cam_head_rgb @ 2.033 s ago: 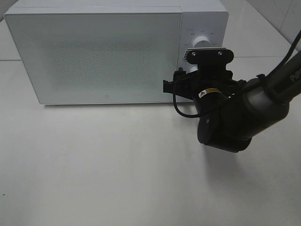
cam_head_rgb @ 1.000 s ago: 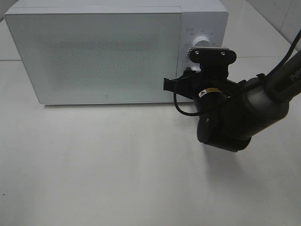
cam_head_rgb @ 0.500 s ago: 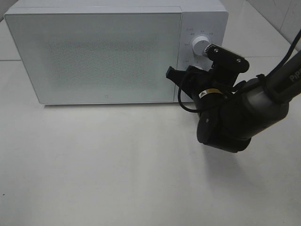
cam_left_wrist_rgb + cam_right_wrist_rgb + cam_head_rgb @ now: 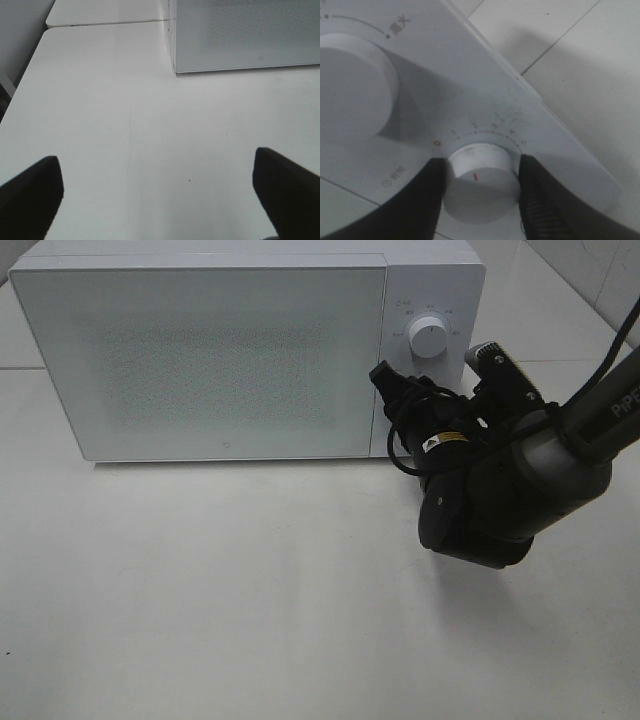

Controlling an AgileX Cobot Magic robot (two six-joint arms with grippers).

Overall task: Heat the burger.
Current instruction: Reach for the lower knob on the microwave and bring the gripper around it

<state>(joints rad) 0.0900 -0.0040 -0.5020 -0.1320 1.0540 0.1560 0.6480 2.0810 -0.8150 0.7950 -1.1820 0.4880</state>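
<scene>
right end effector (image 4: 479, 167): half closed, fingers pressed on both sides of the lower dial (image 4: 481, 184)
upper dial (image 4: 350, 95): just beside it, untouched
left end effector (image 4: 160, 200): spread wide, holding nothing, above the tabletop (image 4: 125, 125)
microwave (image 4: 220, 360): ahead of both, door closed
burger: in no view; cannot tell where

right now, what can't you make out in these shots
burger: in no view; nothing shows through the shut door in the high view.
lower dial: high view, hidden behind the right arm.
upper dial labels: high view, too small.
left gripper: wrist view's edge cuts it to two fingertips.
</scene>
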